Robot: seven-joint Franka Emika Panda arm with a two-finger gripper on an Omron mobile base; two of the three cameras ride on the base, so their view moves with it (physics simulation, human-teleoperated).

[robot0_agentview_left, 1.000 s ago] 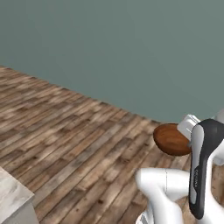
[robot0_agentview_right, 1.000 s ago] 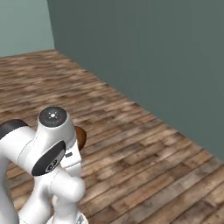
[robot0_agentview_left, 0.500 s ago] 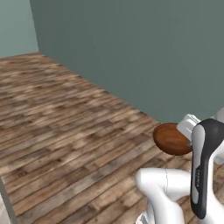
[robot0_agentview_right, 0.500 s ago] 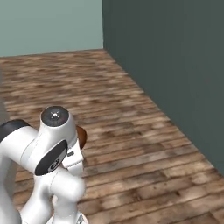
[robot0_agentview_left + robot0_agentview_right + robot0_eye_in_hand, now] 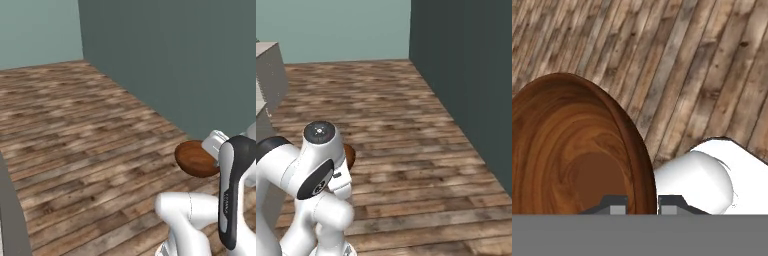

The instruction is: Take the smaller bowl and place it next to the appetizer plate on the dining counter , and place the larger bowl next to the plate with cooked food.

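The robot carries the smaller bowl (image 5: 577, 150), the shiny red-brown one that looks like wood. In the hand view the two fingertips (image 5: 614, 205) sit at 6 o'clock, one on each side of the bowl's rim. One fingertip is inside the bowl and the other is outside, so the gripper (image 5: 643, 204) is pinching the thin wall of the bowl tight. That is why the fingers are so close together: the rim is thin.

In the left base view the bowl (image 5: 196, 159) hangs in the air at about 4 o'clock, just beside the white arm (image 5: 200, 220), high over the wooden floor (image 5: 75, 150). In the right base view a small brown edge of the bowl (image 5: 349, 156) peeks out at about 8 o'clock, behind the arm's big round joint.

The bowl is kept close to the robot's body, probably so it stays safe while the base drives. A dark green wall (image 5: 165, 60) stands past the floor. The bowl is not set down yet, so it looks like the robot is on its way to the place for it.
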